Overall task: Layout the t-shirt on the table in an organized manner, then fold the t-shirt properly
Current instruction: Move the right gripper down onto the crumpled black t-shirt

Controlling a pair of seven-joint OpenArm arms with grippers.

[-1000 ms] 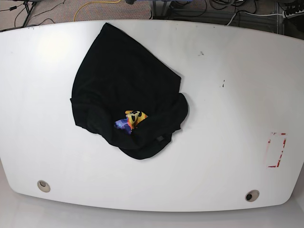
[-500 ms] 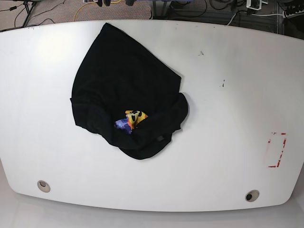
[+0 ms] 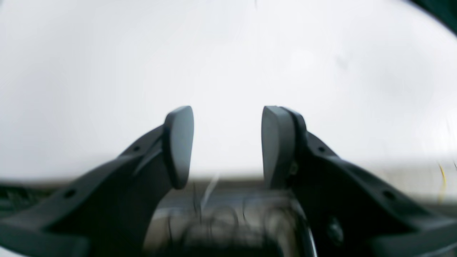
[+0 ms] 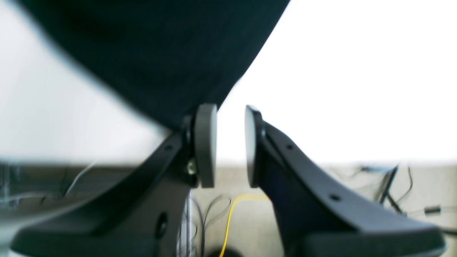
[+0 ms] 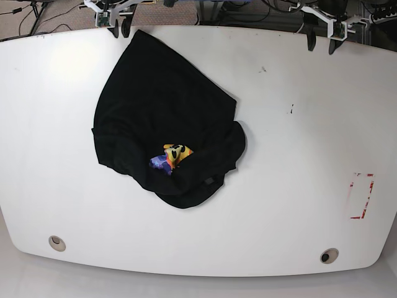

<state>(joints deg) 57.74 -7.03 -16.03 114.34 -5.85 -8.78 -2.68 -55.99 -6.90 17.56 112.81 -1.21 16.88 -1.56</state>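
Observation:
The black t-shirt (image 5: 162,118) lies crumpled on the white table (image 5: 279,186), left of centre, with a bit of its yellow-orange and purple print (image 5: 172,156) showing among the folds. My right gripper (image 5: 121,29) hangs at the far edge beside the shirt's far tip. In the right wrist view it (image 4: 230,144) is narrowly open and empty, with the shirt (image 4: 160,53) just ahead. My left gripper (image 5: 321,43) is at the far right edge. It (image 3: 226,146) is open and empty over bare table (image 3: 107,71).
A red-outlined rectangle (image 5: 361,195) marks the table's right side. Two grommet holes (image 5: 57,243) (image 5: 329,255) sit near the front edge. Small dark specks (image 5: 263,69) lie right of the shirt. Cables (image 4: 228,214) lie on the floor beyond the far edge.
Both grippers have come into the base view at the table's far edge, one near the shirt's far tip, one at the far right. The shirt has not moved.

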